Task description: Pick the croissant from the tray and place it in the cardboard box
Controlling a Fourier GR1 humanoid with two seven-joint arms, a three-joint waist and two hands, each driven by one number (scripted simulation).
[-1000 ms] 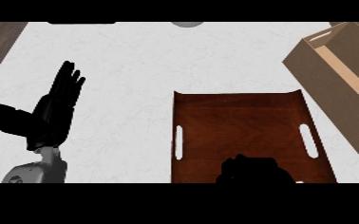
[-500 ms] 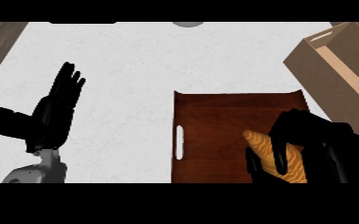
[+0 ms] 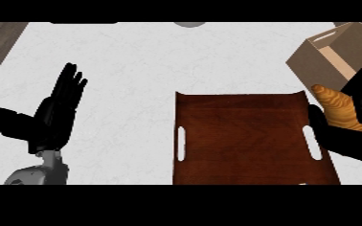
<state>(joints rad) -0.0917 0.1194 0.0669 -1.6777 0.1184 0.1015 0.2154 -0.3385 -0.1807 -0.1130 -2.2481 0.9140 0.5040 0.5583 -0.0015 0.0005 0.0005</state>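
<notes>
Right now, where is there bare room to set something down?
Counter lies bare between the left hand and the tray, and beyond the tray. The tray itself is bare. Crowded at right: right hand holding croissant below cardboard box.

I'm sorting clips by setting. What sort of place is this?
Likely a kitchen counter: it has a pale, speckled top. On it are a wooden tray with handle slots and a cardboard box, and the right hand holds a croissant near the box.

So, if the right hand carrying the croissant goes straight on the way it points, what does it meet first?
Probably the cardboard box, which lies directly beyond the right hand and its croissant. Their relative height is unclear.
</notes>
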